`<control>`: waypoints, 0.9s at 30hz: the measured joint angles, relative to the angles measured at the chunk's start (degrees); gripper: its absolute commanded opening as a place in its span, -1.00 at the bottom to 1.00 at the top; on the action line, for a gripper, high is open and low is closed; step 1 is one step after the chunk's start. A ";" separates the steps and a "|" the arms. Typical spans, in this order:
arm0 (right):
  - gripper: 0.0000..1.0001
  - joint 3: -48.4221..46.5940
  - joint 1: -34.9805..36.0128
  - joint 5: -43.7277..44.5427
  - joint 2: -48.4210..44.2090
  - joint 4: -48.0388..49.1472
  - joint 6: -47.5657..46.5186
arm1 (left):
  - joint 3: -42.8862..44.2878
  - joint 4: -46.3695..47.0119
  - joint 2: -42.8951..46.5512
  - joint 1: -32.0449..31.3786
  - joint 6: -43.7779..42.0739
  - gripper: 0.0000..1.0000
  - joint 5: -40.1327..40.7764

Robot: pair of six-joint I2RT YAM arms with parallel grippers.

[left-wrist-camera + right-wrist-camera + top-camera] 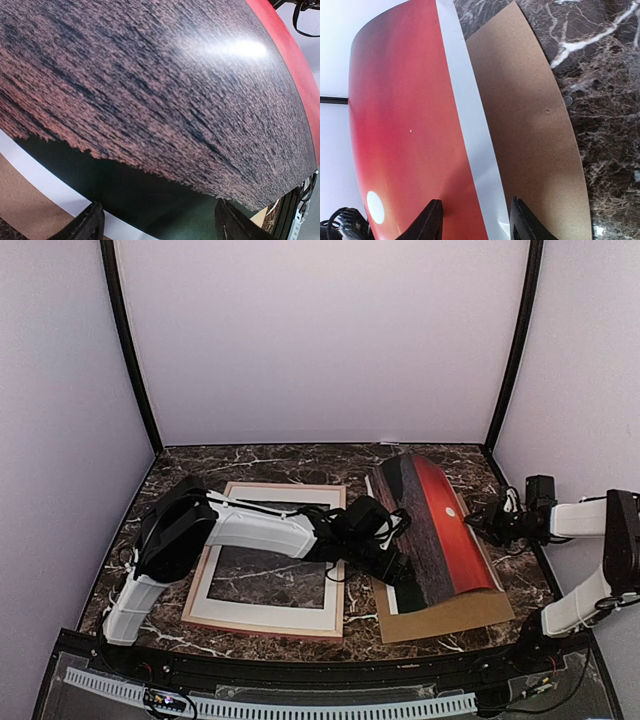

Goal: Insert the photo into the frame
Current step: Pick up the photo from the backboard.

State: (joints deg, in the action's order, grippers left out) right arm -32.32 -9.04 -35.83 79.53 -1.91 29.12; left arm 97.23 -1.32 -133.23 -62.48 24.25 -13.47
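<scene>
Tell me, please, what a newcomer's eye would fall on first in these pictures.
The photo, its red sunset bowed up into an arch over the brown backing board at right, with the left end effector and right end effector at its opposite edges. Left of it, the frame lies flat and empty.

The sunset photo [440, 530] [160, 100] [405, 125] bows upward, print side up, red sky toward the right. The wooden frame [265, 617] lies flat left of it.
</scene>
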 measured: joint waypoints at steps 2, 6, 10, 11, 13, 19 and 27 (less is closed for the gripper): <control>-0.07 0.00 -0.04 -2.16 0.37 1.51 1.05 | -0.79 0.15 0.44 0.00 0.00 0.57 0.44; -0.07 0.00 -0.28 -5.90 0.63 4.00 3.06 | -2.25 0.52 1.33 0.00 0.02 0.57 0.96; -0.08 0.00 -0.37 -9.05 0.63 5.88 4.44 | -3.45 0.90 2.08 0.00 0.24 0.57 1.27; -0.08 0.00 -0.42 -9.51 0.63 6.08 4.59 | -3.74 1.09 2.16 0.00 0.31 0.57 1.33; -0.09 0.02 -0.42 -10.51 0.48 6.32 5.09 | -4.31 1.77 2.34 0.00 0.44 0.57 1.36; -0.11 0.57 -0.42 -12.81 -2.29 6.58 6.12 | -7.21 3.69 3.85 0.39 1.36 0.57 1.33; -0.13 0.94 -0.52 -15.56 -6.23 6.67 7.02 | -10.75 5.60 5.77 0.90 2.64 0.56 1.33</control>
State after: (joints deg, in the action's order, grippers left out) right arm -31.38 -9.56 -51.40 73.30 4.75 36.14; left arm 86.48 4.27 -127.46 -61.58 26.89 -12.14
